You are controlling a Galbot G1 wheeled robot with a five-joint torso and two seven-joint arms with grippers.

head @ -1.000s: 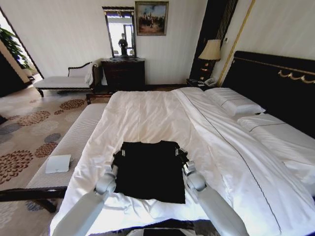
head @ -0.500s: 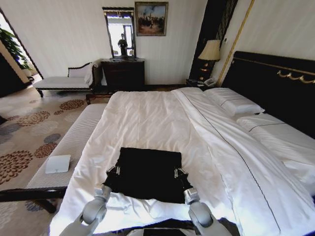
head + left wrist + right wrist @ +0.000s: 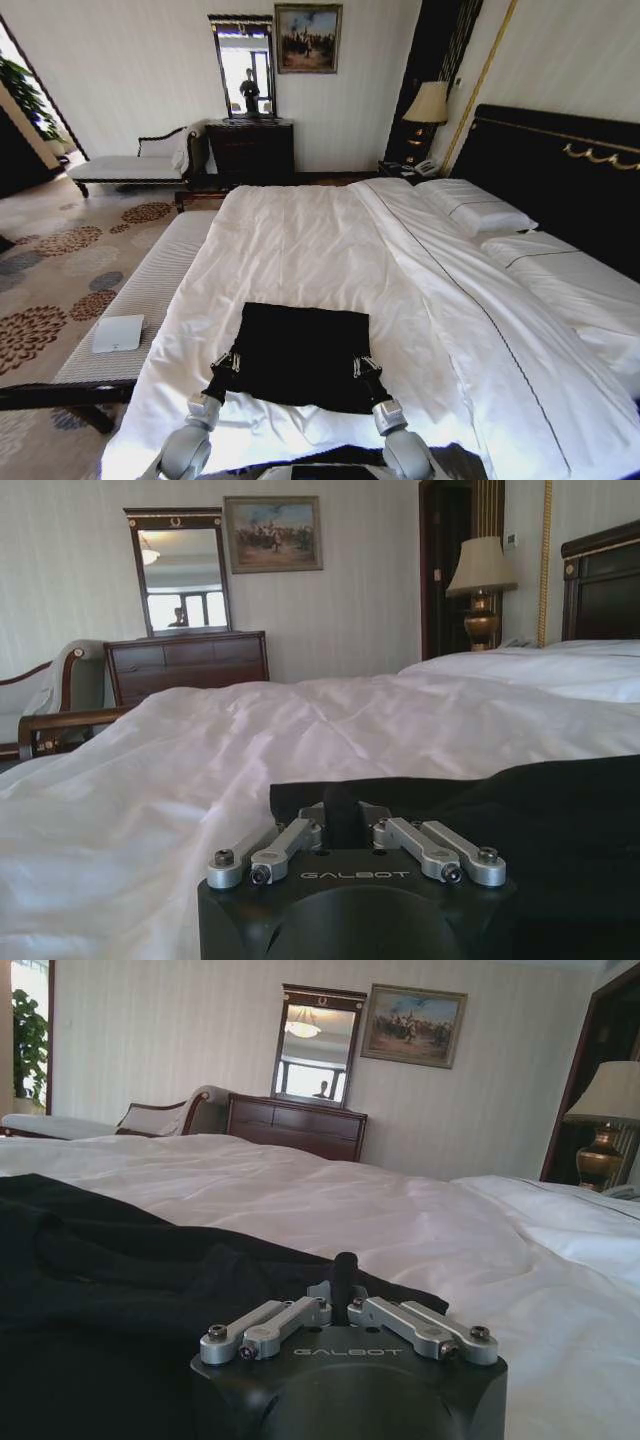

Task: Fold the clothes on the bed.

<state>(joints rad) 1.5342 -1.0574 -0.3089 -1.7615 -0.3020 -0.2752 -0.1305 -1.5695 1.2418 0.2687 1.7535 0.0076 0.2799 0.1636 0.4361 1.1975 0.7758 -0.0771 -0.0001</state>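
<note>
You see the T-shirt (image 3: 303, 355) folded into a compact rectangle on the bed (image 3: 300, 240), with the left gripper (image 3: 224, 364) opening to let go of a near corner and the right gripper (image 3: 365, 368) clenched on the other, so at most a final fold and release remain

Both arms reach forward from the near edge of the head view, the left gripper (image 3: 226, 362) and the right gripper (image 3: 364, 367) low and level with each other, the left with fingers slightly open, the right with fingers pressed together.
</note>
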